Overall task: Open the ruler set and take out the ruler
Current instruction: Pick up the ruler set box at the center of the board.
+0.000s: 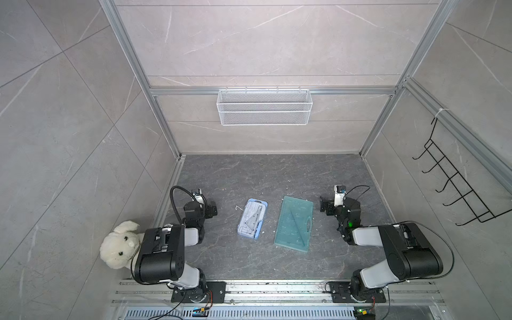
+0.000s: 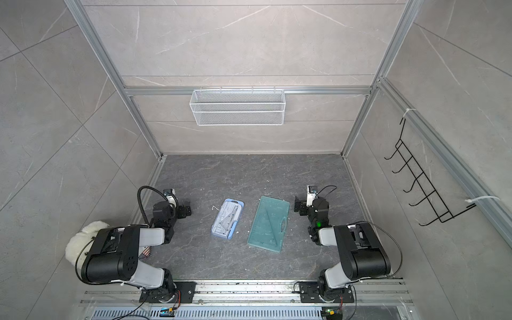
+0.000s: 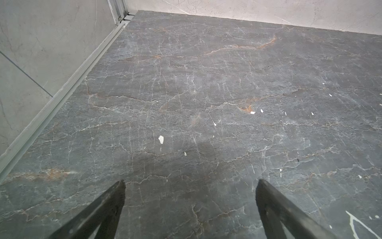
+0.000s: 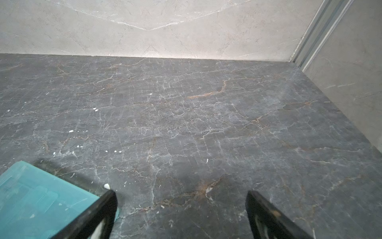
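The ruler set (image 1: 252,219) (image 2: 227,219) is a flat clear case on a light-blue backing, lying shut on the dark stone table left of centre. Pale pieces show through its cover, and I cannot pick out the ruler among them. My left gripper (image 1: 213,209) (image 2: 187,208) hovers to the left of the case, open and apart from it. In the left wrist view the left gripper (image 3: 191,184) has only bare table between its fingers. My right gripper (image 1: 323,206) (image 2: 297,206) (image 4: 181,194) stands open and empty at the right.
A teal mat (image 1: 294,224) (image 2: 269,224) (image 4: 37,200) with a handle hole lies between the case and the right gripper, a thin diagonal strip on it. A white plush toy (image 1: 120,245) sits at the left wall. A wire basket (image 1: 264,106) and black hook rack (image 1: 457,188) hang on the walls.
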